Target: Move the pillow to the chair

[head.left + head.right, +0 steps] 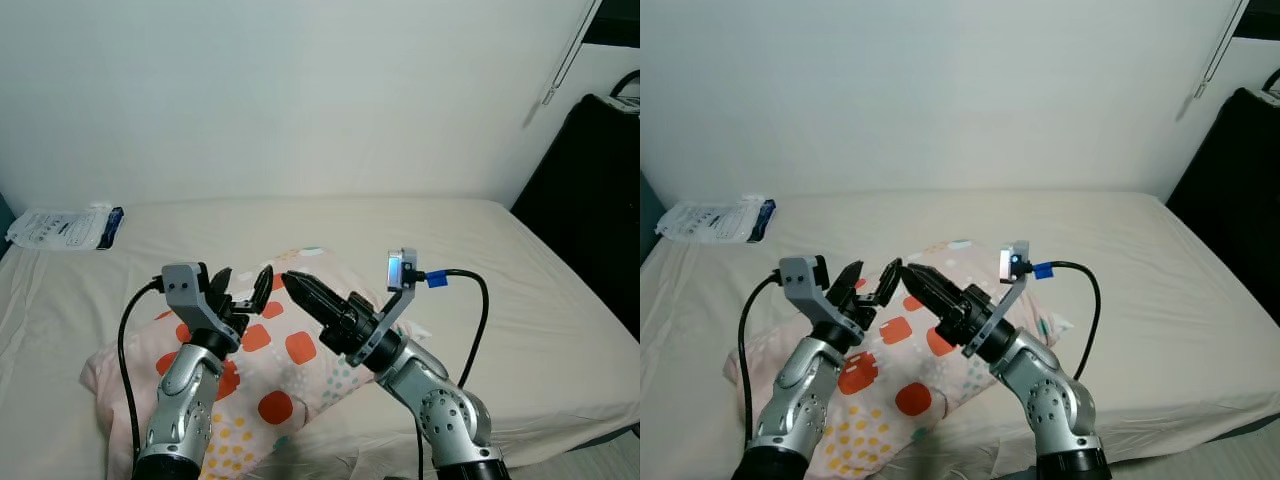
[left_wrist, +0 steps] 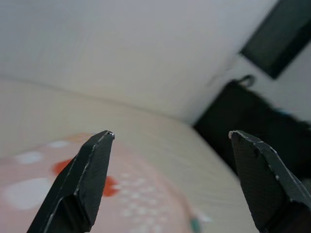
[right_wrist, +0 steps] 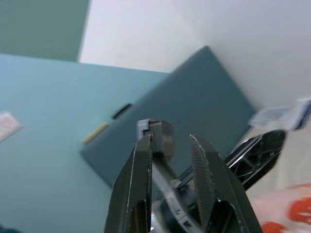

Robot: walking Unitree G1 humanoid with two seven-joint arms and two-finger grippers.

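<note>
Cream-sheeted bed (image 1: 520, 300) against white wall (image 1: 300, 90), spotted pillow (image 1: 290, 385) near its edge

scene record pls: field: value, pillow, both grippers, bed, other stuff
pillow: spotted, lying on the bed, not held
bed: beige sheet, against a white wall
left gripper: open, above the pillow
right gripper: fingers nearly together, holding nothing, above the pillow, pointing at the left gripper
packet: white, at the bed's far left corner
</note>
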